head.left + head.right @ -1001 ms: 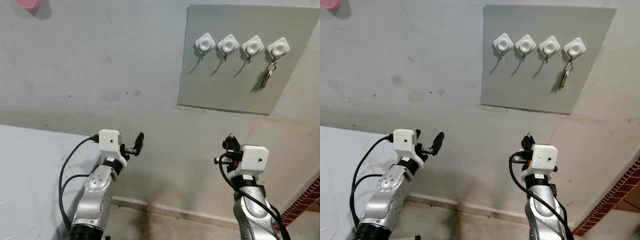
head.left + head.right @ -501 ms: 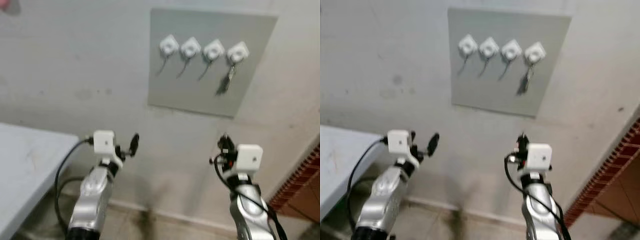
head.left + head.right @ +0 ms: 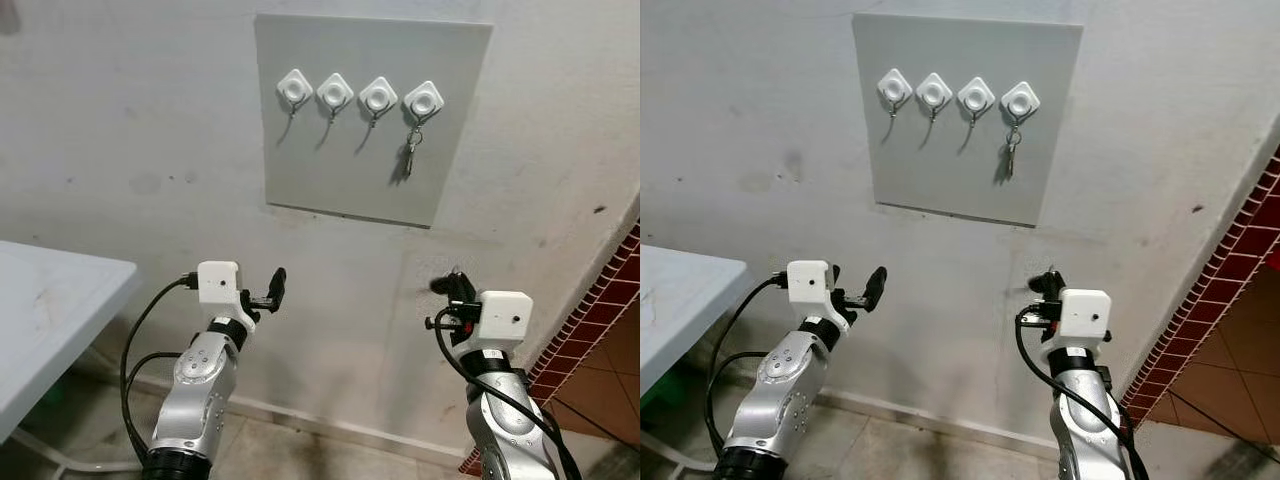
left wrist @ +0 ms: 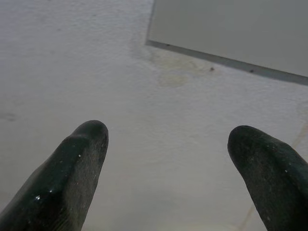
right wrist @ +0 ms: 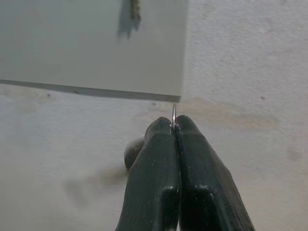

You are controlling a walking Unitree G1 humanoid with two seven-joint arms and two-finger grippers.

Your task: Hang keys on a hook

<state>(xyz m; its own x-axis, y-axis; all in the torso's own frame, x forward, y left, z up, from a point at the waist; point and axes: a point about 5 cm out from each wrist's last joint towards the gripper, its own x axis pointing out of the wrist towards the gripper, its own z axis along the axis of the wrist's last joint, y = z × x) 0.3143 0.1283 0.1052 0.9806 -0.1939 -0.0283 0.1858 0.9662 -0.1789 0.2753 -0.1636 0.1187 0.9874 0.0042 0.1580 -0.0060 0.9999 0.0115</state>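
A grey board [image 3: 340, 180] on the wall carries a row of white hooks [image 3: 335, 91]. A set of keys [image 3: 408, 160] hangs from the rightmost hook [image 3: 423, 99]; the other three are bare. My right gripper [image 3: 452, 287] is raised below and right of the board, well short of it. In the right wrist view its fingers [image 5: 192, 159] are pressed together, with a thin metal key ring [image 5: 173, 111] poking out at the tips. My left gripper [image 3: 273, 289] is up below the board's left side, open and holding nothing [image 4: 168, 139].
A white table [image 3: 50, 300] stands at the left, its corner near my left arm. A red brick wall [image 3: 600, 310] juts out on the right. Bare plaster wall [image 3: 150, 150] surrounds the board, with tiled floor [image 3: 300, 450] below.
The whole picture has shifted as the camera moved: the board now sits nearer the middle and more of the brick wall has come into view. Both arms keep the same pose.
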